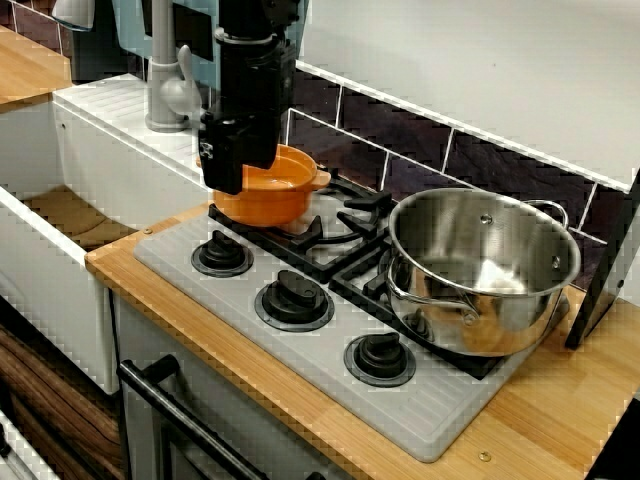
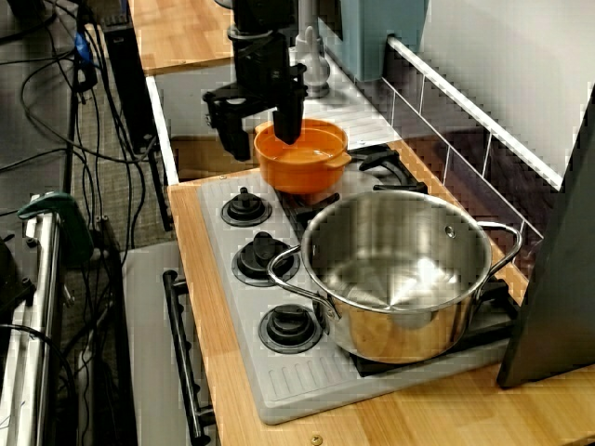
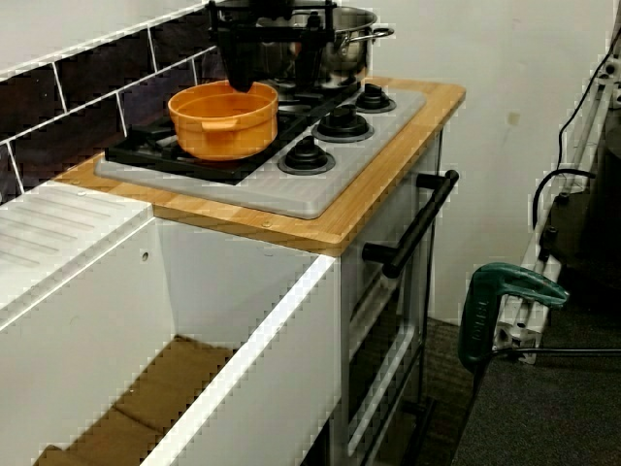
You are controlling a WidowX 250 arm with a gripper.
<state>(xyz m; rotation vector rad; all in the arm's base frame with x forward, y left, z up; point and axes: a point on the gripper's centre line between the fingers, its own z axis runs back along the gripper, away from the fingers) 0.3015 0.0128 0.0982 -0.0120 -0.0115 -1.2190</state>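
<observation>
Hovering at the far left burner: gripper (image 2: 264, 144), pointing straight down over the orange pot (image 2: 299, 172).

Gripper state: fingers (image 2: 289, 116) spread apart, clamped on nothing. In the view from the steel-pot end, one finger hangs at the mouth of the orange pot by its rim. The other stands outside the wall on the knob side. The view from the sink end also shows two separate fingers, one tip meeting the rim line. Whether either finger touches the rim: cannot tell. In the view from the front, the gripper body hides the left part of the pot.

Orange pot: upright on the black grate (image 1: 365, 200), far left of the stove, with a stub handle pointing toward the steel pot.

Surroundings:
- Steel pot (image 1: 480, 265), upright on the right burner, near the orange pot but apart from it.
- Three black knobs (image 1: 293, 298) in a row along the near edge of the grey stove top (image 1: 440, 420).
- Wooden counter (image 1: 560, 400) around the stove top.
- White sink (image 3: 243, 320) to the left, grey tap (image 1: 165, 80) at its far side.
- Oven door handle (image 3: 417, 228) below the knobs.
- Green clamp (image 3: 509, 291) beside the oven in the view from the sink end.
</observation>
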